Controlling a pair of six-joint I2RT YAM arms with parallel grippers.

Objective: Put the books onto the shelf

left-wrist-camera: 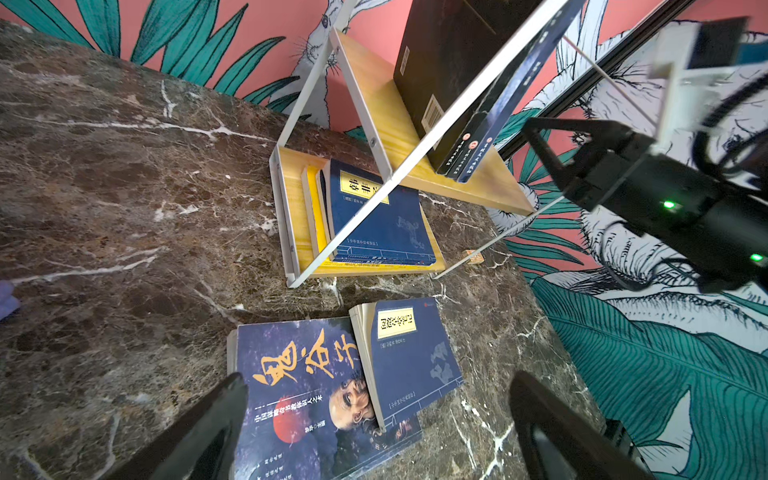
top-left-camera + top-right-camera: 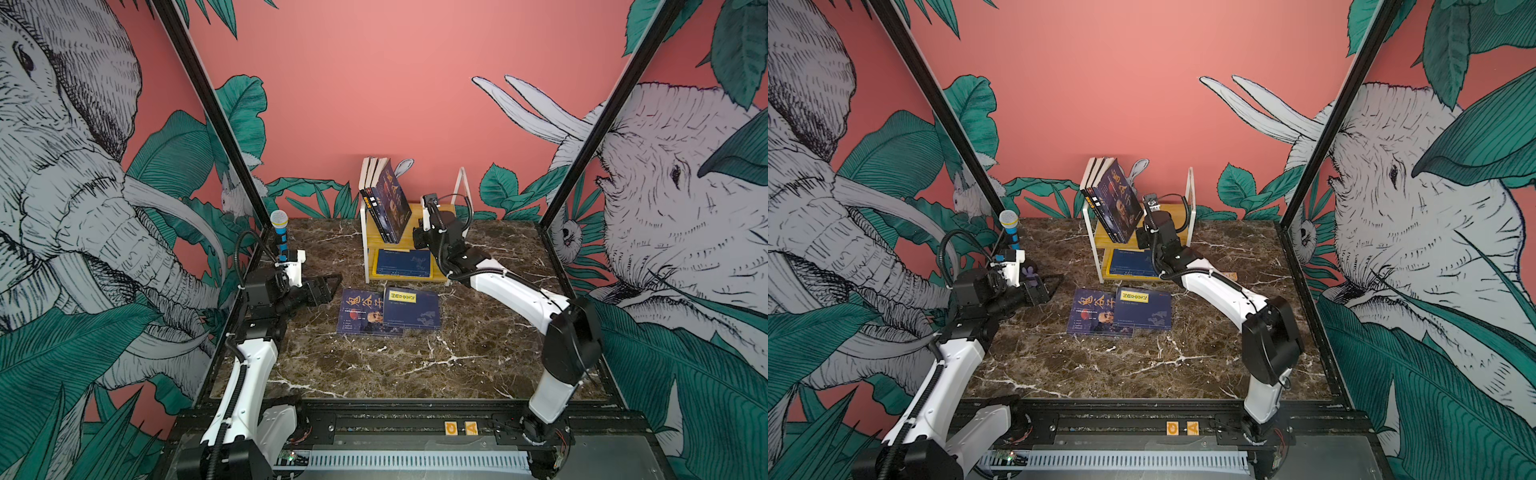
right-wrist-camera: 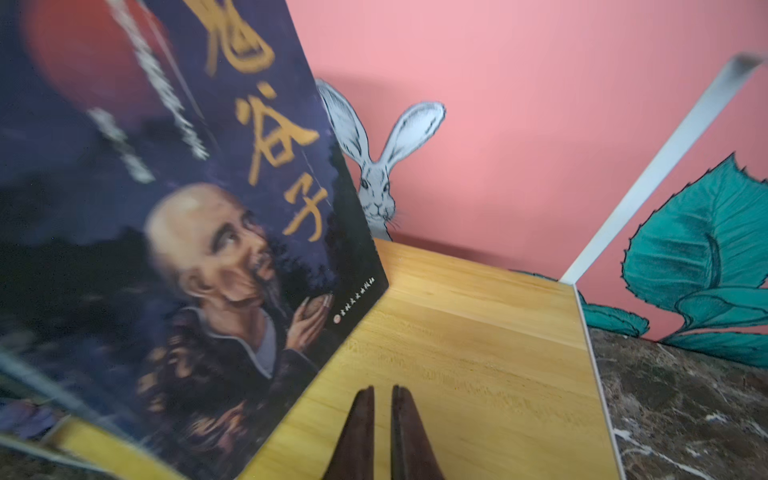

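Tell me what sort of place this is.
Probably a robot test cell: left arm and right arm mounted on a black frame, printed jungle backdrop, small shelf on a marble-look table.

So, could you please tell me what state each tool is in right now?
Left tool: open, empty.
Right tool: almost closed, holding nothing.

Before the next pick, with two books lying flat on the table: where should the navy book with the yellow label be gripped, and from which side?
Probably its page edge, from the left arm's side. The yellow-label book lies with that edge propped on the portrait book, off the marble, so a finger could slip under. The open left gripper is nearest.
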